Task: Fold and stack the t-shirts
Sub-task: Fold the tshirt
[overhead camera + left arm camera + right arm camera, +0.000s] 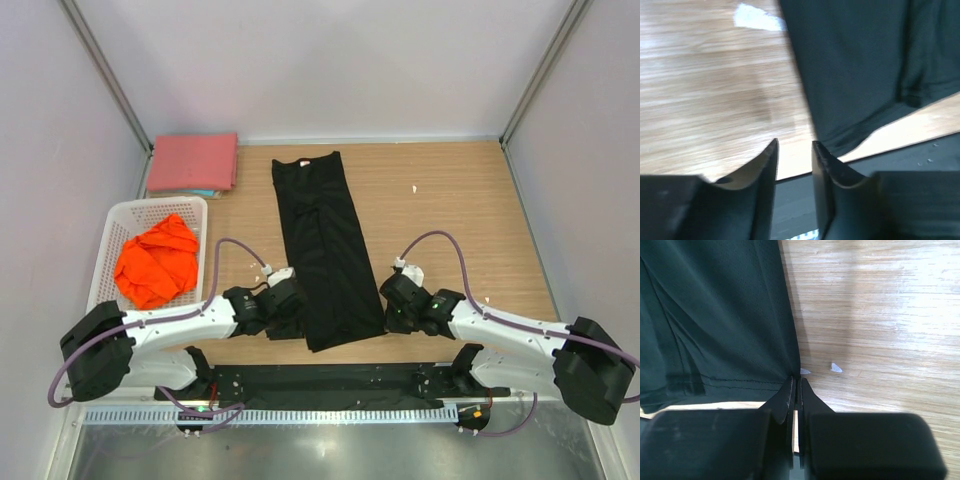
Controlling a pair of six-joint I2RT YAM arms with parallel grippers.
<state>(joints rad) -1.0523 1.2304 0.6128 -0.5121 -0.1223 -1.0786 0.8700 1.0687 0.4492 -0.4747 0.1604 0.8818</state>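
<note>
Basket [118, 213] at 9 o'clock: holds crumpled orange shirt [157, 265]. Pink shirt [193, 160] at 11 o'clock, folded flat, outside basket. Black shirt [322, 250] at centre, folded into long strip running 12 to 6. Left gripper [795, 147]: fingers apart, nothing between, just beside strip's near hem. Right gripper [796, 385]: fingers together, clamped on hem corner.

Both arms are the same build. Left arm [180, 322] and right arm [510, 335]: white link shells, black joint housings, chunky black elbow joint at each outer end. A grey-purple cable runs off each wrist from a small white connector: left cable [232, 241], right cable [440, 233]. Left gripper [795, 145]: black body, curved left fingers [757, 167]. Right gripper [796, 382]: boxy matte-black body, black right fingers [810, 396] tapering to thin tips.
</note>
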